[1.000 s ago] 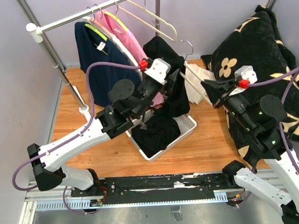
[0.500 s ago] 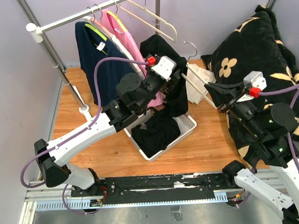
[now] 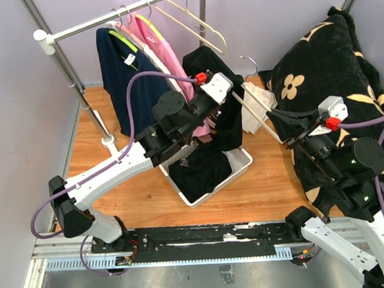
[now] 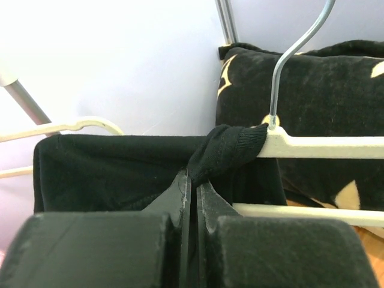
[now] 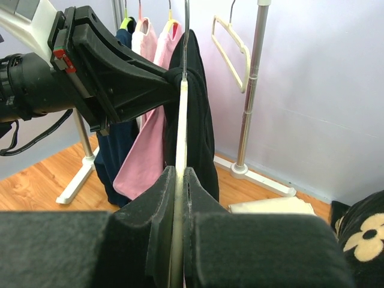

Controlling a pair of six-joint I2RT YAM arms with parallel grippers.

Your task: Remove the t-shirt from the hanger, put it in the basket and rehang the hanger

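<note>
**A:** where was the black t-shirt [image 4: 120, 162] at that point?

**B:** on the white hanger [image 4: 312, 146], hanging at 12 o'clock of the basket [image 3: 237, 170]. left gripper [image 4: 193, 180] was clamped on the bunched collar [image 4: 225, 150], wire hook [image 4: 287, 57] at its 1 o'clock

**A:** and the right gripper [image 5: 179, 180]?

**B:** pinched tight on the hanger's arm, at 4 o'clock from the shirt

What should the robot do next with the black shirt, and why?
Probably the left gripper should tug the black t-shirt further onto the hanger. Its jaws are shut on the bunched fabric wrapped round the hanger, and the right gripper clamps the hanger's arm to steady it.
</note>
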